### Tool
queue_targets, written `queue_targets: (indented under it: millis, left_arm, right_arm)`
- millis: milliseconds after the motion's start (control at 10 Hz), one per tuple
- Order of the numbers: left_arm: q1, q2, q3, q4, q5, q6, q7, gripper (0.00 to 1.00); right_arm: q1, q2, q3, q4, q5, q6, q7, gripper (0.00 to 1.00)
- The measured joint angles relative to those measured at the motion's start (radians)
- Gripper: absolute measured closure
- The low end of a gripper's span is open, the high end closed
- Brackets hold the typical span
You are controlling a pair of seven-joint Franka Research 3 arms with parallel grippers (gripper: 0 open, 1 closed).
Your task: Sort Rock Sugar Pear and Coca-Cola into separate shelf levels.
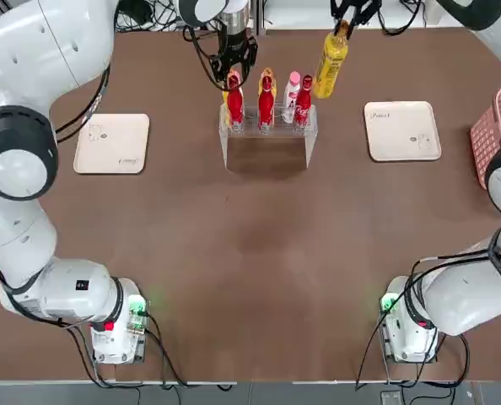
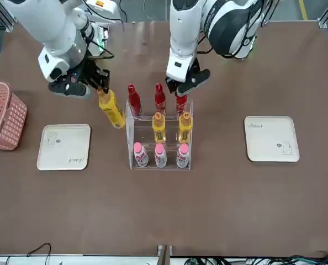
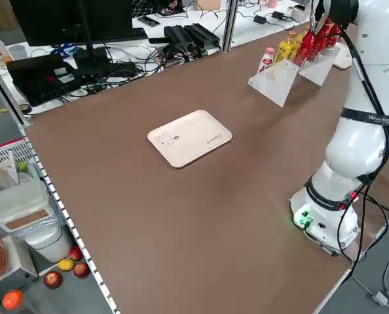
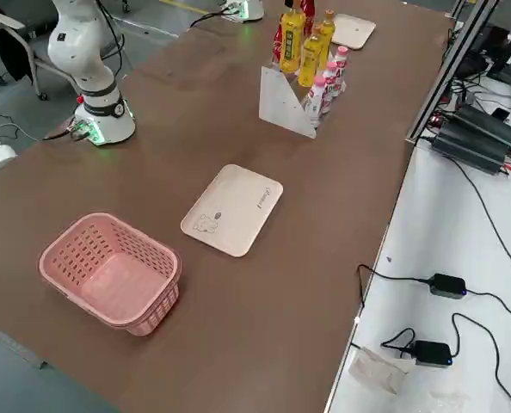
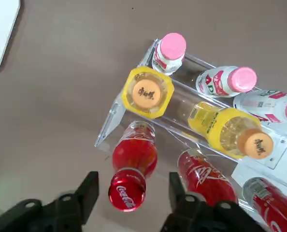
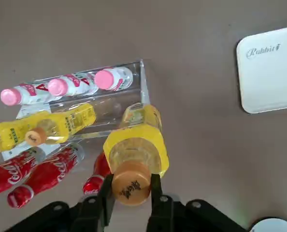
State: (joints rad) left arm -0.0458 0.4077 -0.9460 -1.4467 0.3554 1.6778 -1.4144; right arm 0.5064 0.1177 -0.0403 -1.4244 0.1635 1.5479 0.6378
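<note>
In the front view, a clear acrylic stepped stand [image 2: 169, 161] sits on the brown table [image 2: 180, 215] near the middle of the frame, with bottles in three rows. Along its far side, toward the top of the frame, are three red Coca-Cola bottles [image 2: 160, 99] with red caps. In the middle row stand two Rock Sugar Pear bottles [image 2: 159, 128], yellow with orange caps, one at center and one to the right. The row lowest in the frame has three pale pink-capped bottles [image 2: 160, 157]. The right gripper [image 2: 102, 88], in the upper left of the frame, is grasping a third yellow bottle [image 2: 113, 111] by its orange cap; this bottle is tilted, just beside the left side of the stand. The left gripper [image 2: 178, 90], at upper center, is released, its fingers apart near the rightmost Coca-Cola bottle [image 2: 181, 103]. One cream square tray [image 2: 63, 147] lies at the left of the frame and another [image 2: 271, 139] at the right. A pink perforated basket [image 2: 5, 116] sits at the far left edge, and black cables [image 2: 296, 259] run along the bottom.
</note>
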Motion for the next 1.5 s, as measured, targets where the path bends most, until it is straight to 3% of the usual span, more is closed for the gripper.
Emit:
queue_targets:
  millis: [100, 300, 700, 1100, 1500]
  left_arm:
    - [0.004, 0.000, 0.000, 0.005, 0.001, -0.001, 0.000, 0.28]
    - [0.023, -0.006, 0.000, 0.016, 0.001, -0.023, 0.005, 0.02]
    - [0.154, -0.040, -0.004, 0.080, -0.005, -0.107, 0.144, 0.01]
    - [0.389, -0.060, 0.000, 0.066, -0.015, -0.143, 0.273, 0.01]
    - [0.499, -0.058, -0.002, 0.058, -0.066, -0.150, 0.445, 0.01]
  right_arm:
    - [0.013, 0.009, 0.000, 0.002, 0.007, 0.002, 0.003, 0.66]
    - [0.017, 0.052, -0.003, 0.024, 0.049, 0.008, 0.004, 0.66]
    - [0.015, 0.122, -0.012, 0.082, 0.110, 0.011, 0.019, 0.66]
    - [0.004, 0.166, -0.020, 0.104, 0.128, 0.011, 0.020, 0.66]
    - [-0.008, 0.213, -0.023, 0.106, 0.131, 0.044, 0.021, 0.66]
